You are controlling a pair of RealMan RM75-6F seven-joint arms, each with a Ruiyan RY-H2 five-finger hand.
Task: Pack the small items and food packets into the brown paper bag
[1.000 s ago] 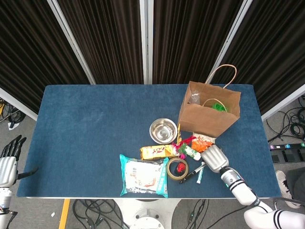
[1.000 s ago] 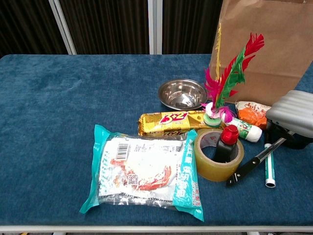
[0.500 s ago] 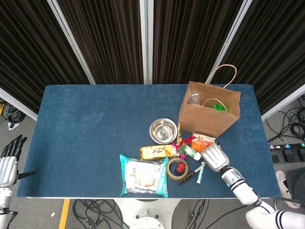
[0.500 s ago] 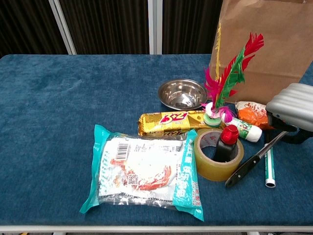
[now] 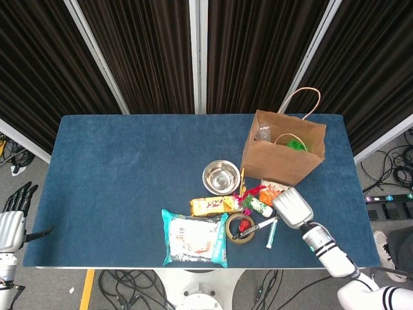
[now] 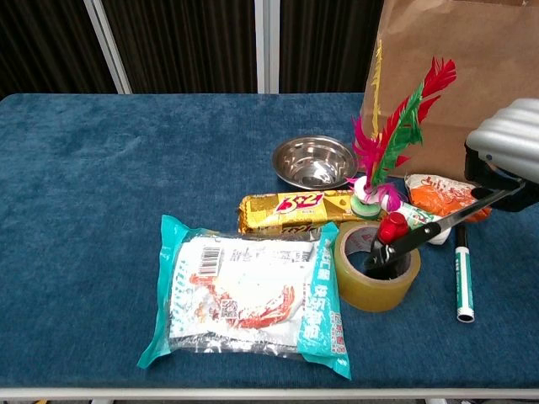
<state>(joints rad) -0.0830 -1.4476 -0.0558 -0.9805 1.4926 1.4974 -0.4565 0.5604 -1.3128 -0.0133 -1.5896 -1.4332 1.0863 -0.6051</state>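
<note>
The brown paper bag (image 5: 284, 152) (image 6: 459, 76) stands open at the right rear, with something green inside. My right hand (image 5: 293, 208) (image 6: 504, 156) grips one end of a black-handled tool (image 5: 255, 225) (image 6: 421, 236) and holds it tilted above the table; its far end hangs over the tape roll (image 5: 240, 228) (image 6: 370, 269), which rings a red-capped bottle (image 6: 392, 229). Nearby lie a noodle packet (image 5: 195, 237) (image 6: 253, 290), a yellow biscuit packet (image 5: 213, 205) (image 6: 295, 209), an orange packet (image 6: 438, 192), a feather shuttlecock (image 6: 392, 135) and a green-white marker (image 6: 462, 278). My left hand (image 5: 11, 219) hangs off the table's left side, holding nothing.
A steel bowl (image 5: 221, 176) (image 6: 313, 162) sits left of the bag. A small white-green bottle (image 6: 417, 217) lies under the shuttlecock. The blue table (image 5: 129, 168) stretches bare to the left. Dark curtains stand behind.
My right hand has risen and moved toward the bag, lifting the black-handled tool off the table. The tool now slants up over the tape roll. The left hand stayed put.
</note>
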